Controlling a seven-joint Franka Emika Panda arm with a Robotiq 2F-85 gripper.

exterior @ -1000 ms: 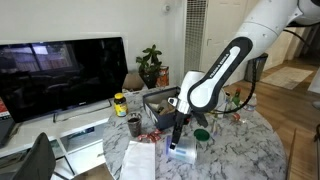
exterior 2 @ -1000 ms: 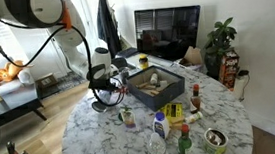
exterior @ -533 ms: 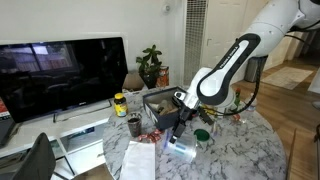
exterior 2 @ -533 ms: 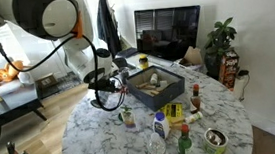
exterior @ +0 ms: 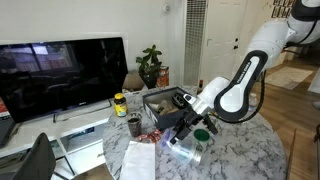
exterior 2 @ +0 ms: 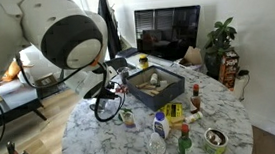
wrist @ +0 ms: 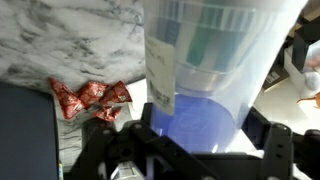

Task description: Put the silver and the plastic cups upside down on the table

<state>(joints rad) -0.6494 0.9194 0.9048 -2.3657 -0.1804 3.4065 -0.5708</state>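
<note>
Holds the pale plastic cup [wrist: 205, 60] tilted inside the wide-spread tool [wrist: 190, 145], one finger on each side, over the marble bench [wrist: 70, 35] near red wrappers [wrist: 90, 97].

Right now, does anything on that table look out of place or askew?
Yes: the plastic cup leans sideways instead of standing, because the gripper is clamped on it. A crumpled red wrapper also lies loose on the table beside it.
</note>
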